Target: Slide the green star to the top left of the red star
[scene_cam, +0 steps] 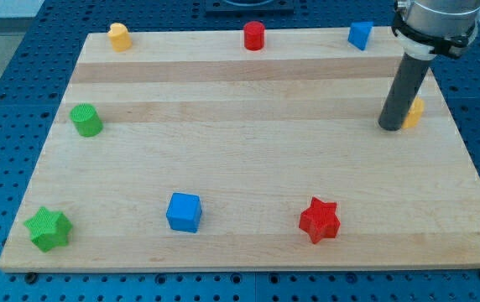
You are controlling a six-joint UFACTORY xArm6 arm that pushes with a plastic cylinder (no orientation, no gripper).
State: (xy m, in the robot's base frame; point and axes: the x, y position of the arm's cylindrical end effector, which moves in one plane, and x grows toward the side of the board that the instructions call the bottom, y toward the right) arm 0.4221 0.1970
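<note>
The green star (49,229) lies at the board's bottom left corner. The red star (320,220) lies near the view's bottom edge, right of centre. A blue cube (184,211) sits between them. My tip (390,127) rests on the board at the view's upper right, far from both stars, just left of a yellow block (414,112) that the rod partly hides.
A green cylinder (86,120) sits at the left edge. Along the top edge stand a yellow block (120,37), a red cylinder (254,36) and a blue block (359,35). The wooden board (248,151) lies on a blue perforated table.
</note>
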